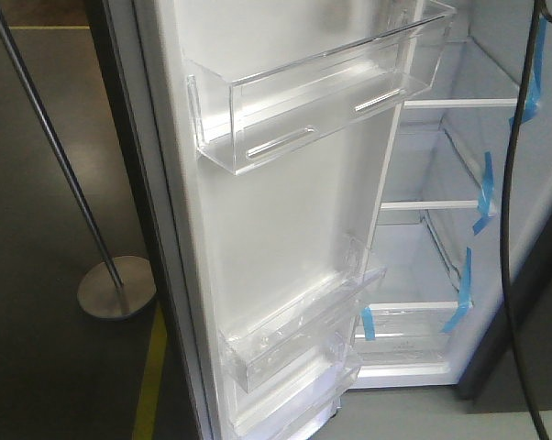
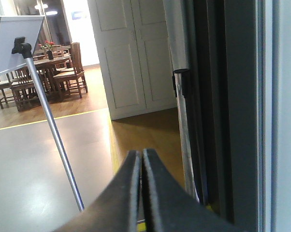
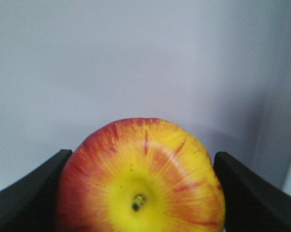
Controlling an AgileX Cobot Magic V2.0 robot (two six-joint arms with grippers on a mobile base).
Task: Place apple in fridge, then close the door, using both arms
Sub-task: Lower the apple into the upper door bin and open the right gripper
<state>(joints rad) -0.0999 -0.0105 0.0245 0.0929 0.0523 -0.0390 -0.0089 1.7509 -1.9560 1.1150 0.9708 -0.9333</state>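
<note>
Dark grey floor at left in the front view, crossed by a yellow line and carrying a round metal stand base with a slanted pole. Beside it, the door swung wide open, white inner face toward the camera, one clear bin high up and more clear bins low down. Behind, the fridge interior: white walls, clear shelves, strips of blue tape along the right side. Black cable hanging down across the right of that view.

From the left wrist: left pincer clenched, fingers pressed together with nothing between them, hovering close to the dark outer edge of the door. Beyond, pale panelled cupboard doors, wooden floor, a dining table with chairs far back, and a whiteboard on a metal pole at left.

From the right wrist: apple gripped in the right pincer, a black finger against each side, stem end facing the camera, yellow around the stem and red streaks toward the edges. Plain white wall behind the fruit; cannot tell from this view which shelf it faces. Apple not visible in the front view.
</note>
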